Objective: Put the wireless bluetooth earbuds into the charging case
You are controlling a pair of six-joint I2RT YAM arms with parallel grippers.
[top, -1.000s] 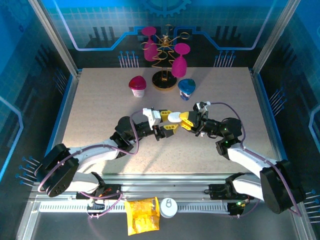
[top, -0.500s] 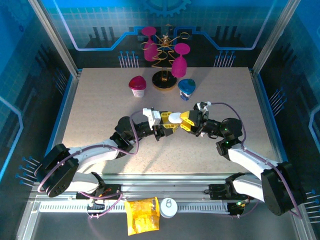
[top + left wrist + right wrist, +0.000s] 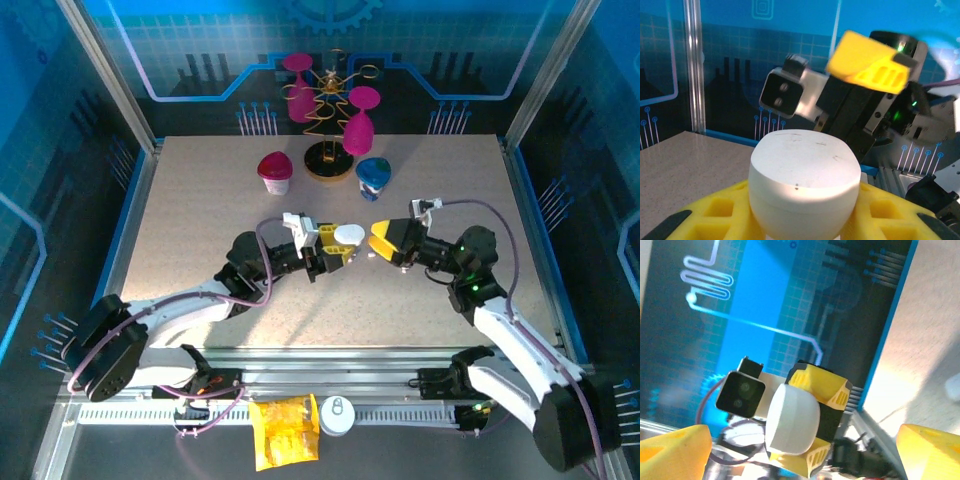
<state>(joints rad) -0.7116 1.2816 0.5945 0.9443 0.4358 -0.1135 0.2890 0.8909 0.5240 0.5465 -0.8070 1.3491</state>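
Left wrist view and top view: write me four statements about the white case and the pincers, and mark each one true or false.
1. The left pincer grips the white case. True.
2. The right pincer grips it too. False: it is open and apart from the case.
3. The case is open. False: it looks shut.
4. A gold rack stands near the far edge of the table. True.
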